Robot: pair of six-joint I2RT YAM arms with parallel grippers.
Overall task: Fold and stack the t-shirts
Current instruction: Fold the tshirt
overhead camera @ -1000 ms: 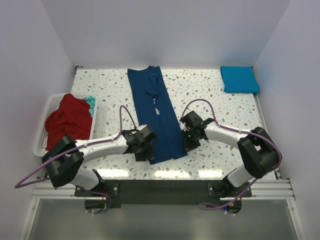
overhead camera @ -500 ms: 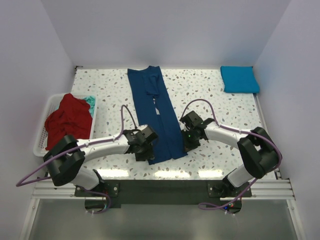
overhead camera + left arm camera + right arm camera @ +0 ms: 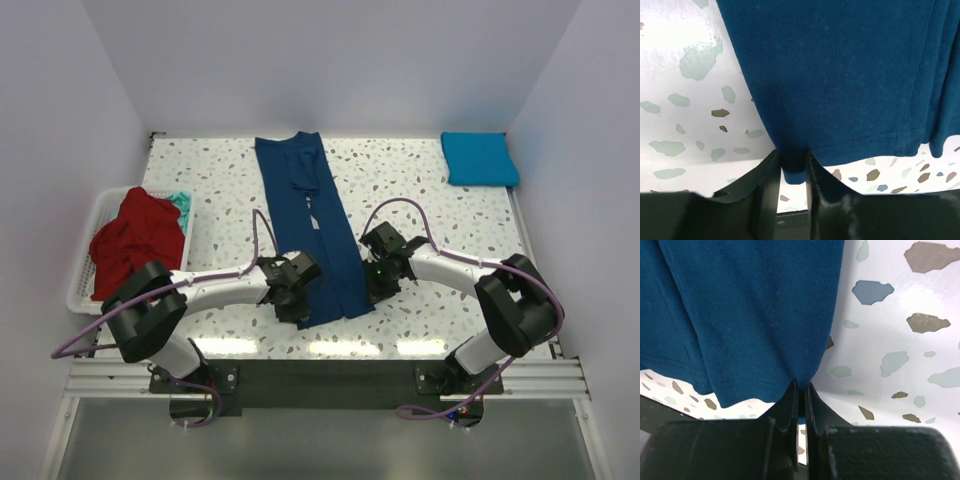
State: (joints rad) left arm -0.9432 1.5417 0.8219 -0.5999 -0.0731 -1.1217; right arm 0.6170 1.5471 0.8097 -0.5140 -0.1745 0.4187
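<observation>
though folded narrow, navy t-shirt (image 3: 322, 248) lies flat.

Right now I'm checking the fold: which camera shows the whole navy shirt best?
Top external: the navy shirt lies there as one long strip, end to end. The left wrist view shows only one hem corner pinched by the left gripper; the right wrist view, the other in the right gripper.

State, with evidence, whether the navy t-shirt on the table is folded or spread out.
Folded lengthwise: the navy t-shirt lies as a long narrow strip, no sleeves sticking out. Left gripper and right gripper pinch its near corners.
</observation>
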